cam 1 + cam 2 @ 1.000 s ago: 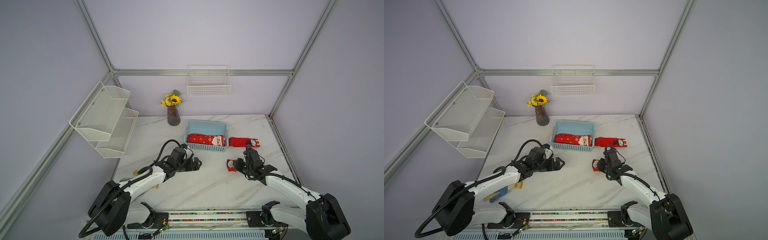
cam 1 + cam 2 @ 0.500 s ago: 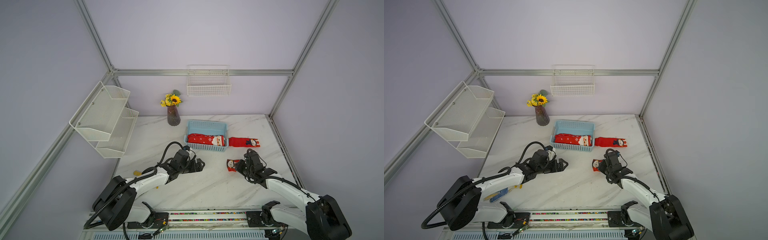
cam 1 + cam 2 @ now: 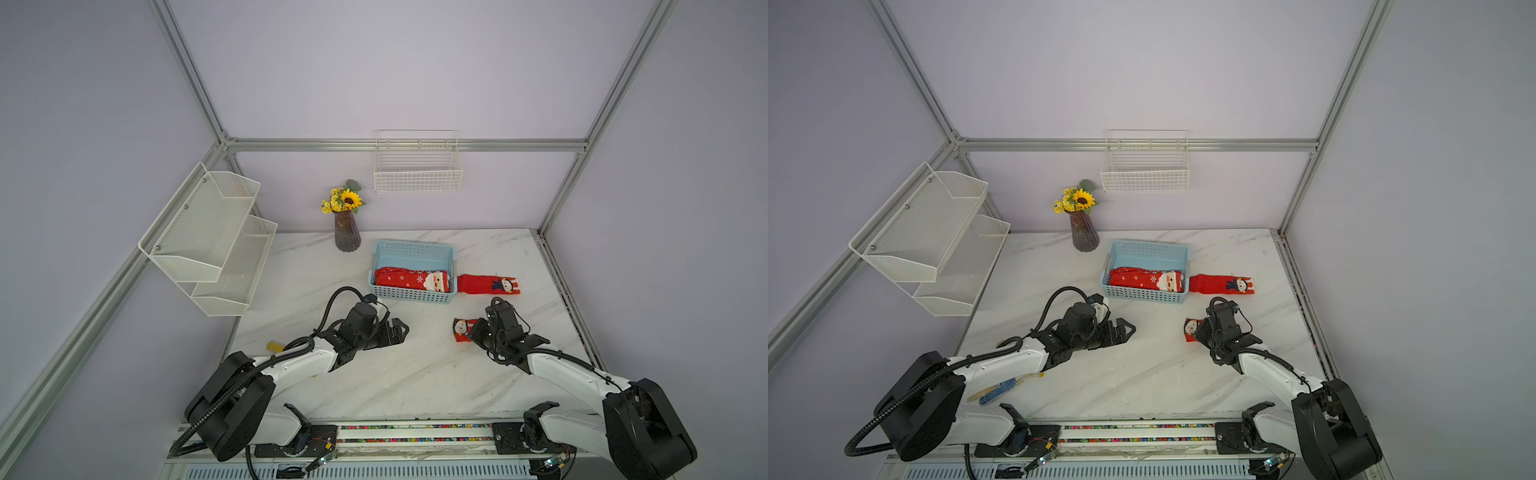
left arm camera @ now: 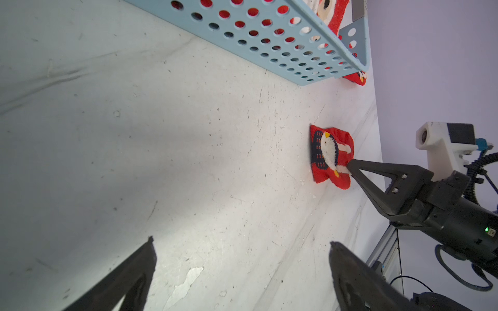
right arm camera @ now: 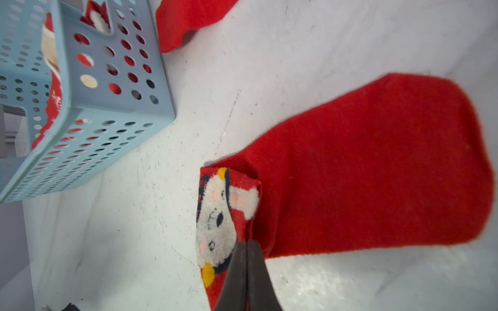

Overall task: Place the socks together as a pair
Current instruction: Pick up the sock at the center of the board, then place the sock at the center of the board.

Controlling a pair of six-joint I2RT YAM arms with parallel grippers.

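Jaws of right gripper [image 5: 246, 243] pinch one sock [image 5: 377, 167] at its cuff; left gripper [image 4: 241, 241] spread, empty. Second sock [image 3: 486, 284] lies just beside the one basket [image 3: 413, 246].

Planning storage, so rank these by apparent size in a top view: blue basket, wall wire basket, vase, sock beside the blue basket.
1. blue basket and wall wire basket: look alike; the wire one hangs farther back, so unranked.
2. sock beside the blue basket.
3. vase, flowers excluded, only slightly smaller.
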